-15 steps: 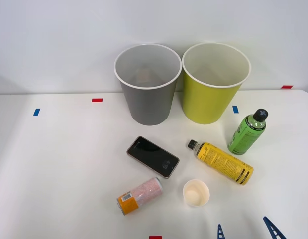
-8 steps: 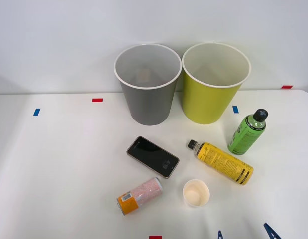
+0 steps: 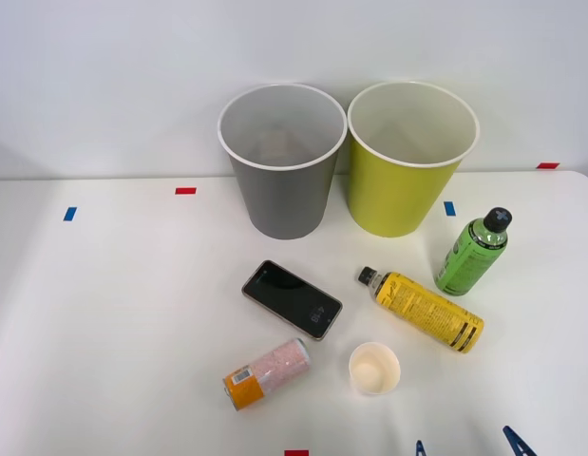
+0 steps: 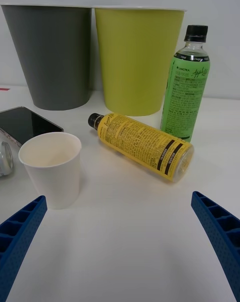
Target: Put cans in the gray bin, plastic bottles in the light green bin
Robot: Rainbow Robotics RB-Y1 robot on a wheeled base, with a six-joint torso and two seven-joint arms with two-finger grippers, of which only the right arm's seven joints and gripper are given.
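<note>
the right hand (image 4: 120,242) is hanging released, facing the lying yellow bottle (image 4: 141,145); next it needs closing around it.

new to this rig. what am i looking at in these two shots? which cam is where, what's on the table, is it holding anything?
It is a wheeled two-armed robot sorting recyclables. The wide shot comes from a camera above the arms, looking down at the white table. The upright shot comes from a camera on the right wrist; the blue ribbed pieces at its bottom corners are the fingers of the right end effector, open and holding nothing.

At the back stand the gray bin and the light green bin, side by side. In front of them: a green-labelled bottle standing upright, a yellow bottle lying on its side, a black phone, a white paper cup and a pink can lying on its side.
</note>
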